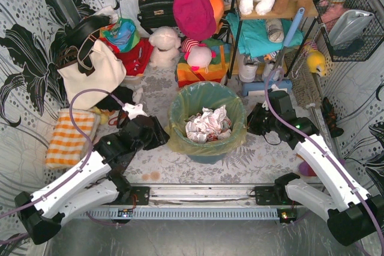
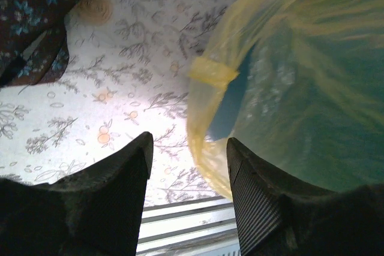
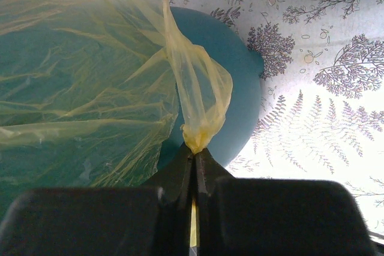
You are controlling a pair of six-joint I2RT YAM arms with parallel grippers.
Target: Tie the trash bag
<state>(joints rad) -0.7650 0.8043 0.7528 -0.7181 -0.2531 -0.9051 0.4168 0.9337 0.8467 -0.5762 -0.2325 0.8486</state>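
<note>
**Right gripper pinched on bag edge, left gripper open beside the bucket**

The trash bag [image 1: 179, 125] is seen lining a teal bucket [image 1: 207, 155] at the middle of the flower-patterned table [image 1: 180, 172], with its yellow-green rim folded down over the outside of the bucket wall. Crumpled paper [image 1: 207, 124] is seen lying inside the bag.

The right gripper [image 3: 195, 155] is placed at the right side of the bucket. Its jaws are pressed together on a gathered strand of the bag's edge, and the strand is drawn out from the bucket wall into a thin twisted loop that ends between the fingertips.

The left gripper [image 2: 189, 148] is placed at the left side of the bucket, well above the table. Its jaws are partly open and nothing is held between them. In the left wrist view, the bag's overhanging film and a small folded flap of it are seen just ahead of the fingertips, apart from them, and whether the right-hand finger touches the film cannot be told.

A cream tote [image 1: 90, 76] and an orange checked cloth [image 1: 69, 139] are seen at the left of the table, well apart from the bucket.
</note>
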